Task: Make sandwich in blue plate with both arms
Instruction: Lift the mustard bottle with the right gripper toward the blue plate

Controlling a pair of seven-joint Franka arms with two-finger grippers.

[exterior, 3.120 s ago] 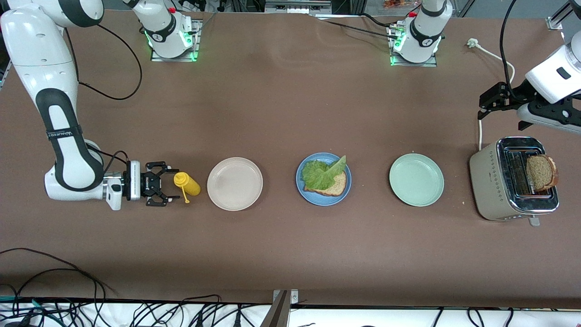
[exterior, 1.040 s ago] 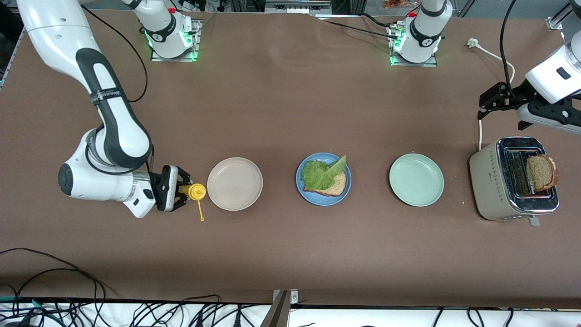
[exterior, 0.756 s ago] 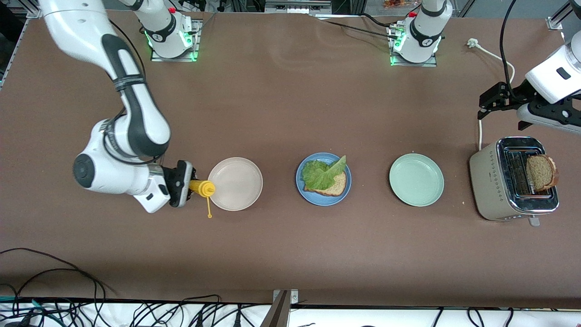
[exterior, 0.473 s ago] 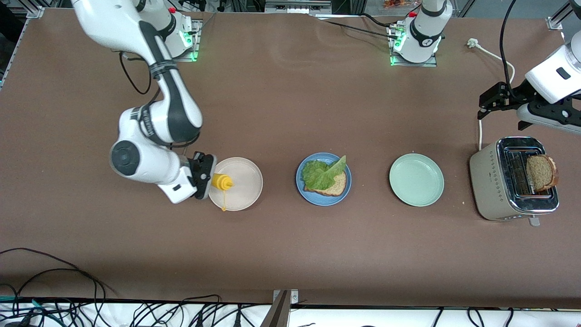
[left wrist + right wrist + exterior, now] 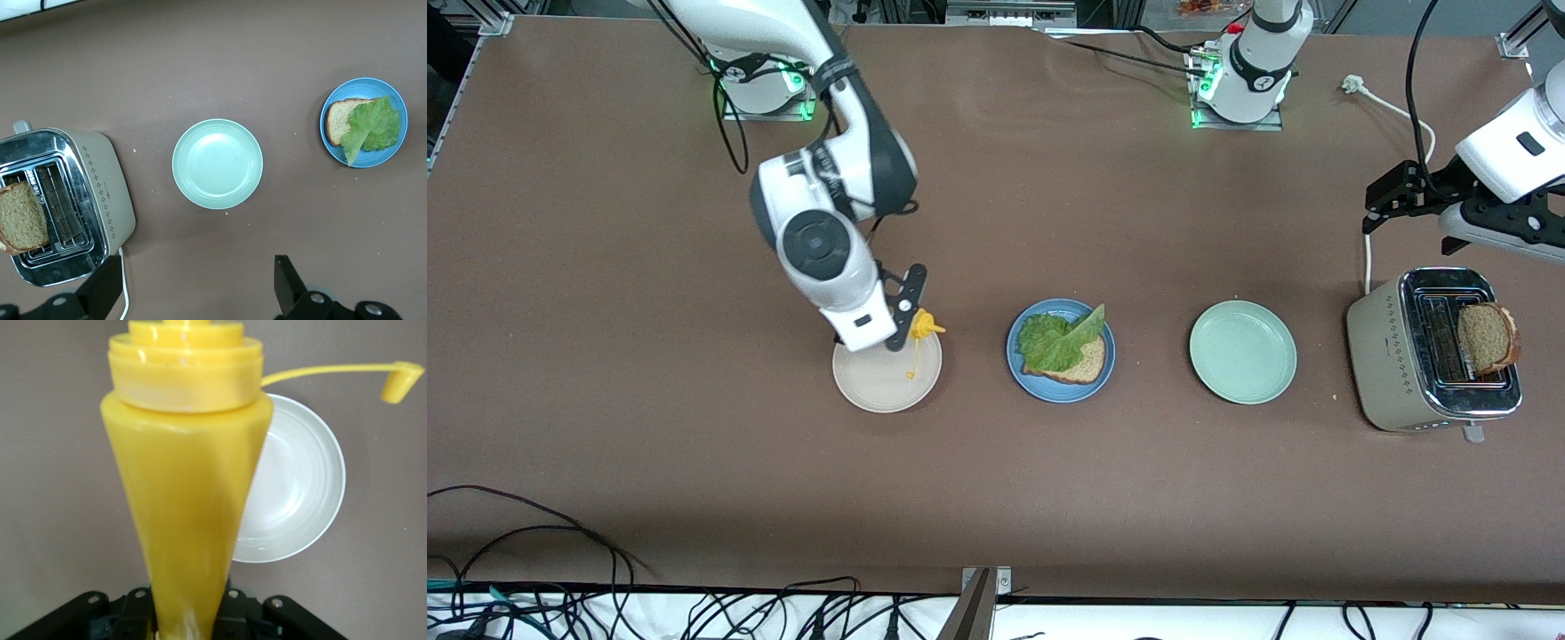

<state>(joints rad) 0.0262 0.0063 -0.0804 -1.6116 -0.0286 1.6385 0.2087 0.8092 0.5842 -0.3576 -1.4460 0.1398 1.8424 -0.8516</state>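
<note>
**Sandwich lies open on the blue plate, clear of both pincers**

The sandwich [image 5: 1069, 351] is seen half built on the blue plate [image 5: 1021, 369], mid-table. In the front view this plate is set at three o'clock of the beige plate [image 5: 871, 387] and at nine o'clock of the pale green plate [image 5: 1242, 352]. Only one bread slice [image 5: 1089, 363] is on it, covered by a lettuce leaf [image 5: 1054, 340]. The leaf's long axis runs roughly from eight to two o'clock, and its pointed tip is turned toward one o'clock, over the plate's rim.

The right gripper [image 5: 911, 324] is held over the beige plate's rim at about one o'clock, with the sandwich at its three o'clock and apart from it. Its fingers are clamped on a yellow squeeze bottle [image 5: 923, 325]. The bottle is tilted, nozzle toward the blue plate, and its cap is left dangling on its strap over the beige plate.

The left arm waits. The left gripper [image 5: 1383, 200] is held over the table [image 5: 996, 489] at about eleven o'clock of the toaster [image 5: 1378, 347], fingers spread wide and nothing between them; the sandwich is well apart from it. A second bread slice [image 5: 1487, 338] is seen standing in a toaster slot.
</note>
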